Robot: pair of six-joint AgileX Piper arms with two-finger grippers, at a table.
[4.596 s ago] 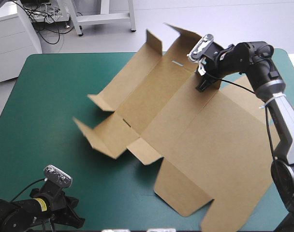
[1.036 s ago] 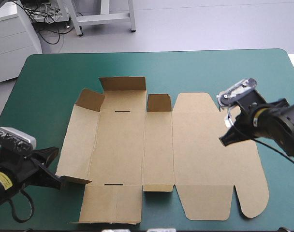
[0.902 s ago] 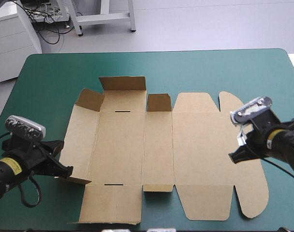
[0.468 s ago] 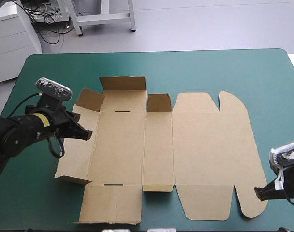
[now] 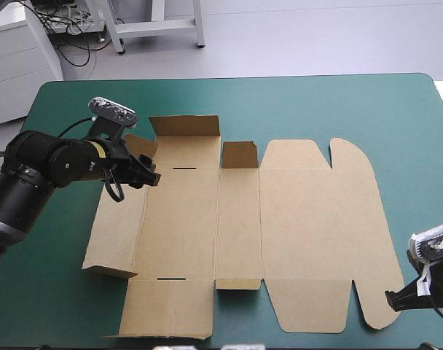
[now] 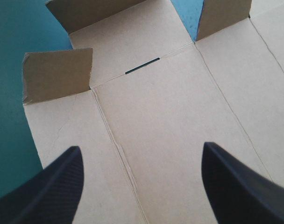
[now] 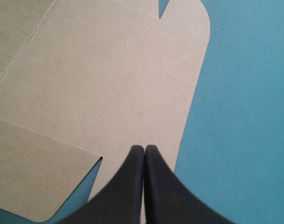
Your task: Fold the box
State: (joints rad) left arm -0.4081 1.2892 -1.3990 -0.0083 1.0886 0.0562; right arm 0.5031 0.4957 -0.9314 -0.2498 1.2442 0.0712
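So the box (image 5: 309,219) is laid out flat and unfolded on the teal-green cover (image 5: 76,102), spread across the middle of the table and reaching almost to the front edge. Its wide rounded lid panel (image 5: 353,219) is on the right side. Most of the board is lying flat, but three flaps along the far side are tipped up: a far flap (image 5: 185,125), a short flap (image 5: 240,154) next to it, and a corner flap (image 5: 141,144) at the far left. A thin dark slot (image 5: 183,168) can be seen just below the far flap. A second slot (image 5: 168,278) is cut toward the near edge of the same panel. The left gripper (image 5: 150,177) is held over the box's far-left part, right by the corner flap. In the left wrist view its black fingers (image 6: 53,186) are spread wide apart, with only bare board between them and the slot ahead. The board is not being touched. The right gripper (image 5: 393,299) is parked at the near right corner of the lid panel. In the right wrist view its fingers (image 7: 132,186) are pressed together into one point over the lid's edge, with cover off to one side and board to the other.
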